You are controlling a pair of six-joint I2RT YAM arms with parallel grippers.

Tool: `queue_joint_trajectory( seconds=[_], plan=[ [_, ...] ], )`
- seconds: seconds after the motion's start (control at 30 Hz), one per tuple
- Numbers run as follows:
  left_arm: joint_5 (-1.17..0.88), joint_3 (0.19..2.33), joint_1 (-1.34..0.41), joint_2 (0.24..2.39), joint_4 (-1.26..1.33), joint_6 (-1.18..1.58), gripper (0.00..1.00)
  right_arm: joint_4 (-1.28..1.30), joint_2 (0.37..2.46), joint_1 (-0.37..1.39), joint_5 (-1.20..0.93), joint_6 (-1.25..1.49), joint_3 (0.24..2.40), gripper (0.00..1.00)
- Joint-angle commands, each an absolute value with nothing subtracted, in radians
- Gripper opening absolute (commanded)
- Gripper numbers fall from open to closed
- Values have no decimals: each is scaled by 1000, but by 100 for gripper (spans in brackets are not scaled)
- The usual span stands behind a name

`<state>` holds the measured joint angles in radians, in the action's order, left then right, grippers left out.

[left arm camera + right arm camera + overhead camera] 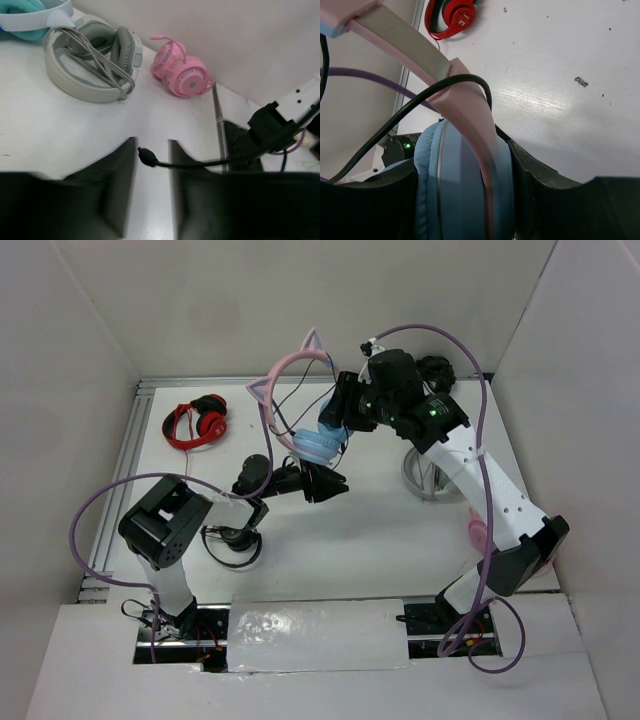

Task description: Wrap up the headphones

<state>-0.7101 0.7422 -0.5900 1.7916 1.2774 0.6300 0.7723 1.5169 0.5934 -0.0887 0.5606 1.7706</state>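
Note:
The headphones (290,380) hang above the table, with a pink cat-ear headband and light blue ear cups (318,445). My right gripper (335,428) is shut on one ear cup (465,190), with a finger on each side; the pink headband (465,110) rises out of the grip. The black cable (420,97) loops over the band and trails down. My left gripper (338,483) sits just below the cups. In the left wrist view its jaws (152,141) stand apart with the cable's plug (146,156) between them, close to the left finger, and the cable (210,162) crosses the right finger.
Red-and-black headphones (197,422) lie at the back left. Grey headphones (90,60) and all-pink headphones (182,72) lie on the right side near the wall, under the right arm. A teal-and-white headset (25,10) shows at the left wrist view's edge.

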Motion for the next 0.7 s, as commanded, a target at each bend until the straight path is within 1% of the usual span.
queue_joint_trajectory(
  seconds=[0.0, 0.03, 0.07, 0.27, 0.33, 0.5, 0.63, 0.67],
  plan=[
    [-683, 735, -594, 1734, 1841, 574, 39, 643, 1477, 604, -112, 594, 1773, 0],
    [-686, 733, -595, 1727, 1839, 565, 14, 643, 1476, 601, -109, 594, 1773, 0],
    [-661, 727, -595, 1723, 1838, 580, 0, 646, 1477, 598, -97, 595, 1772, 0],
    [-647, 641, -595, 1663, 1841, 534, 0, 673, 1473, 574, -3, 601, 1756, 0],
    [-638, 601, -595, 1641, 1839, 525, 0, 676, 1471, 565, -3, 601, 1755, 0],
    [-563, 448, -595, 1533, 1822, 493, 0, 741, 1463, 551, 145, 562, 1770, 0],
    [-526, 379, -595, 1343, 1642, 436, 0, 770, 1444, 548, 294, 564, 1740, 0],
    [-540, 365, -597, 1309, 1559, 419, 0, 772, 1443, 546, 367, 566, 1735, 0]
  ],
)
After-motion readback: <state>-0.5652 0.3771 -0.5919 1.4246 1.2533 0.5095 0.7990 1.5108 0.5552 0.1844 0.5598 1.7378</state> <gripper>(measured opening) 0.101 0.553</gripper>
